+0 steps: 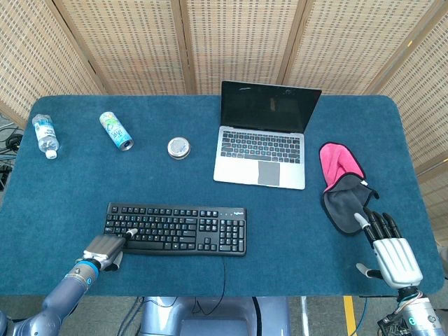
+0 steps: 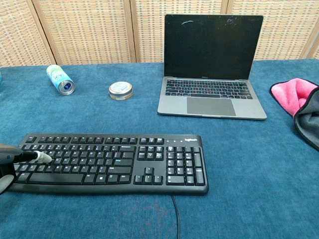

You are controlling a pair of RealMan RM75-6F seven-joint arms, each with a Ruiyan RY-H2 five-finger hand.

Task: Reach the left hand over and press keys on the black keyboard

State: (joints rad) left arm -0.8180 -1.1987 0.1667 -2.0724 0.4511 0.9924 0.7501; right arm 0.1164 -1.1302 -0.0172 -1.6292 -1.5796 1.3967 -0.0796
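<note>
The left hand [image 1: 103, 247], curled with one finger out, touches keys on the flat black plastic keyboard [image 1: 176, 228]. The right hand [image 1: 392, 250] lies spread on the blue table [image 1: 294, 231].

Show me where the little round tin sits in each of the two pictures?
Head view: the round tin lies upper middle-left, between the can and the laptop.
Chest view: the tin lies upper left of centre.
Shared landmark: the can lying on its side, left of the tin.

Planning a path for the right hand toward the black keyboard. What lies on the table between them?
The grey end of the pink and grey cloth: the head view shows it partly between the right hand and the black keyboard.
</note>
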